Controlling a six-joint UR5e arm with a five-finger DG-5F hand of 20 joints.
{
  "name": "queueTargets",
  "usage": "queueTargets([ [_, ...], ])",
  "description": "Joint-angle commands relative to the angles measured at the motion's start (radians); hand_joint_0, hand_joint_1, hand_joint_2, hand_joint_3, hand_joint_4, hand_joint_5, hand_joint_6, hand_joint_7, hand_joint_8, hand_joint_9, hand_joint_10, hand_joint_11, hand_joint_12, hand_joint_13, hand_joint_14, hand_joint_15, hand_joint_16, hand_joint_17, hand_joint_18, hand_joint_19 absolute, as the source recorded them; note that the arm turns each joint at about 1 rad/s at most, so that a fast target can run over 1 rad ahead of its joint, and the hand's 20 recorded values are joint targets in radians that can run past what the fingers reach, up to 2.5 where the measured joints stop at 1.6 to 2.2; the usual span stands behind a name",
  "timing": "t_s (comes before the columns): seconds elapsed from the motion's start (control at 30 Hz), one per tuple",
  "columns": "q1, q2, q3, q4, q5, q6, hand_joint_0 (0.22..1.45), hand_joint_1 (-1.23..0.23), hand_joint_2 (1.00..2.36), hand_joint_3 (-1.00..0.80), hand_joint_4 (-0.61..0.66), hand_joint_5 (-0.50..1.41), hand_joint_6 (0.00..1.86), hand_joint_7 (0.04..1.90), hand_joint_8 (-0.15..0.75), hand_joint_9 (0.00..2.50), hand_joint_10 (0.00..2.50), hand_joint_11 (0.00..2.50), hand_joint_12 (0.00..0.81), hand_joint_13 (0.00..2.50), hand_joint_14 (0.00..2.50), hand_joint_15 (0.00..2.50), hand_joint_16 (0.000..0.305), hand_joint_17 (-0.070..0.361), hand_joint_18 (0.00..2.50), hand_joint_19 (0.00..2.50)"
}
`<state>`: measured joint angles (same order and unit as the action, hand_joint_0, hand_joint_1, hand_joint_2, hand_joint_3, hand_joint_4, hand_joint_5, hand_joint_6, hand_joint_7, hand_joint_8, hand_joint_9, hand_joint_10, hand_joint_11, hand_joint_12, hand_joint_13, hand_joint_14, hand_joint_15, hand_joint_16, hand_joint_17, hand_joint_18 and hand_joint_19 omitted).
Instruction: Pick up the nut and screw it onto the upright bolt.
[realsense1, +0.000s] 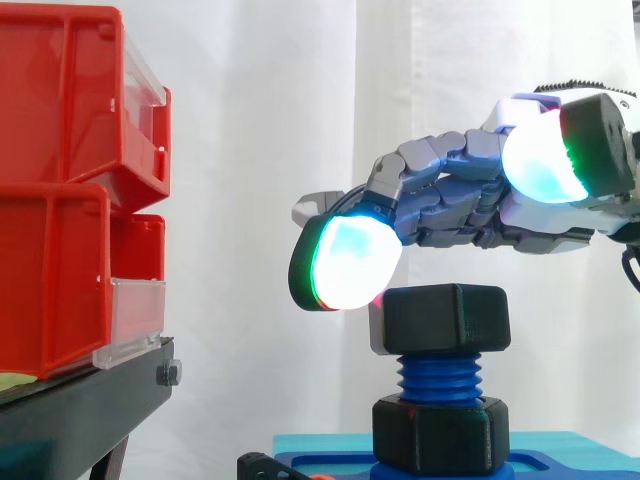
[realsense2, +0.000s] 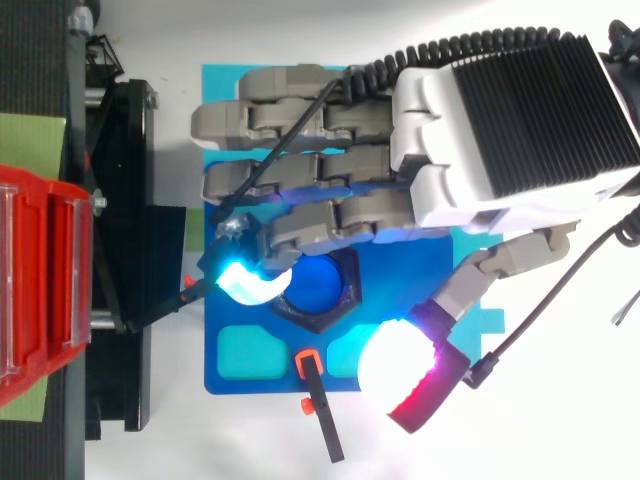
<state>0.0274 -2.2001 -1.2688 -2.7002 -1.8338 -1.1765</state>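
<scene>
Nuts 2: upper nut (realsense1: 445, 318), lower nut (realsense1: 440, 432) | bolt (realsense1: 440, 380) 1 | hand (realsense1: 450, 195) 1

A white curtain (realsense1: 300, 120), hung in soft vertical folds and evenly lit, is seen behind the work. At the left of the side view, 2 red bins (realsense1: 55, 270) with clear front panels (realsense1: 135, 300) are stacked on a black stand (realsense1: 80, 410). From above, a green sheet (realsense2: 30, 145) is seen beneath them.
</scene>
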Motion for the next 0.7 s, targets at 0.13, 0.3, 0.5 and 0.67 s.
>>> queueTargets([
  [0.13, -0.011, 0.0, 0.0, -0.015, -0.002, -0.002, 0.48, -0.25, 1.0, -0.5, 0.23, -0.09, 0.5, 0.81, 0.224, 0.4, 0.0, 0.0, 0.26, 0.12, 0.0, 0.0, 0.03, 0.068, 0.0, 0.0],
  [0.3, -0.018, 0.0, 0.0, -0.017, -0.004, -0.003, 0.48, -0.26, 1.0, -0.5, 0.24, -0.08, 0.5, 0.83, 0.23, 0.43, 0.0, 0.0, 0.251, 0.15, 0.0, 0.0, 0.028, 0.063, 0.0, 0.0],
  [0.5, -0.04, 0.0, 0.0, -0.017, -0.01, -0.006, 0.49, -0.27, 1.0, -0.5, 0.27, -0.06, 0.5, 0.89, 0.235, 0.47, 0.0, 0.0, 0.238, 0.18, 0.0, 0.0, 0.026, 0.058, 0.0, 0.0],
  [0.67, -0.06, 0.0, 0.0, -0.015, -0.027, -0.006, 0.49, -0.28, 1.0, -0.5, 0.26, -0.04, 0.5, 0.95, 0.239, 0.52, 0.0, 0.0, 0.23, 0.2, 0.0, 0.0, 0.024, 0.055, 0.0, 0.0],
])
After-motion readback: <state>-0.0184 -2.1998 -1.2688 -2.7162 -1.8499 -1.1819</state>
